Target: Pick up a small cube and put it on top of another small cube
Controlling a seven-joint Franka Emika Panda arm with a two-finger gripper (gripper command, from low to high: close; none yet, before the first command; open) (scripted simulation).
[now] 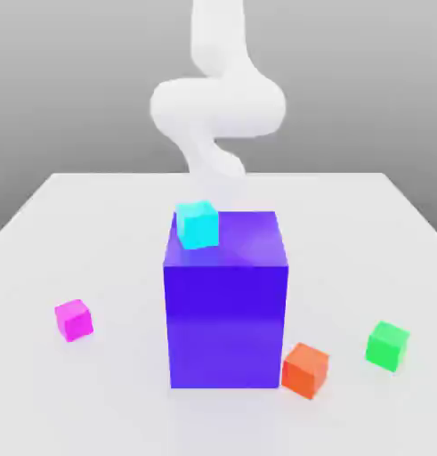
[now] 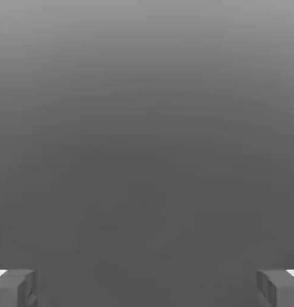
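The small magenta-pink cube point(image 1: 74, 320) sits on the white table point(image 1: 106, 214) at the exterior view's left, near the front. At the exterior view's right rests the small green cube point(image 1: 387, 345), the same size, far from the pink one. My white arm point(image 1: 217, 107) rises behind the big block at the back of the table, well away from both cubes. In the hand view my gripper point(image 2: 147, 288) is open: its two grey fingers point(image 2: 14, 288) stand wide apart with only plain grey background between them.
A tall blue-violet block point(image 1: 226, 312) stands mid-table between the two cubes, with a cyan small cube point(image 1: 198, 223) on its top's back left corner. An orange small cube point(image 1: 305, 369) lies by the block's front right corner, close to the green cube.
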